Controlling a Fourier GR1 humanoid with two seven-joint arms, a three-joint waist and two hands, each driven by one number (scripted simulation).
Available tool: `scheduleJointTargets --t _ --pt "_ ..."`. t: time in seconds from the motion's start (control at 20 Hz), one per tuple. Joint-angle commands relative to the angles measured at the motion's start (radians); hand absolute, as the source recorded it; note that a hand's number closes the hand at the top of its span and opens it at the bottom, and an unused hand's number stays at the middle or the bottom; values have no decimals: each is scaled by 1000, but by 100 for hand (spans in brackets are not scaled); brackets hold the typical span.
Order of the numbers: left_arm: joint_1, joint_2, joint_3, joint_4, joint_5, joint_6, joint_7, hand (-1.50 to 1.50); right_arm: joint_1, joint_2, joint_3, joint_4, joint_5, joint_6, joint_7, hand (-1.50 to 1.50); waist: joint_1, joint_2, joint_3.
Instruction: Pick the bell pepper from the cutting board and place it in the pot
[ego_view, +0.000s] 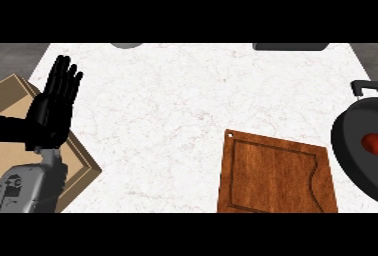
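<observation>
Left hand (55, 102) shows at the left edge of the head view, raised with its black fingers straight and pointing up toward the far side of the counter. It is fully open and it holds nothing. Below it the grey forearm (29, 187) comes in from the lower left corner. Hand and forearm lie over a tan wooden box or tray (83, 167), which sits at the left edge of the white marble counter (170, 110); only a part of this box is visible, so I cannot say what it really is.

Right hand does not appear anywhere in the view.

On the counter, in the lower right part, lies the brown wooden cutting board (275, 177), with a groove along its border and a small hole near its far left corner. Its top is bare. Just to the right of the board, at the right edge of the view, stands the dark pot (347, 142), cut off by the edge. A black handle (362, 87) is visible at its far side. Inside the pot sits a red object, the bell pepper (369, 142), also partly cut by the edge. So the pepper is in the pot and apart from the board.
</observation>
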Motion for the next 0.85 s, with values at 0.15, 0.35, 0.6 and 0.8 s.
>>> scheduleJointTargets --t 0.15,0.35,0.6,0.8 --pt "-4 -17 -4 25 -1 -2 -14 0 64 -78 -55 69 -56 163 -103 -150 -2 7 5" --pt "-27 -3 1 4 5 -6 13 0 72 -110 -71 72 -75 168 -80 -150 4 6 7" --pt "-11 -13 4 25 -9 5 -23 0 112 -136 -86 73 -97 207 -71 -150 -7 7 9" --pt "-10 14 20 3 11 -14 13 0 141 -142 -113 74 -127 207 -74 -150 -12 4 12"
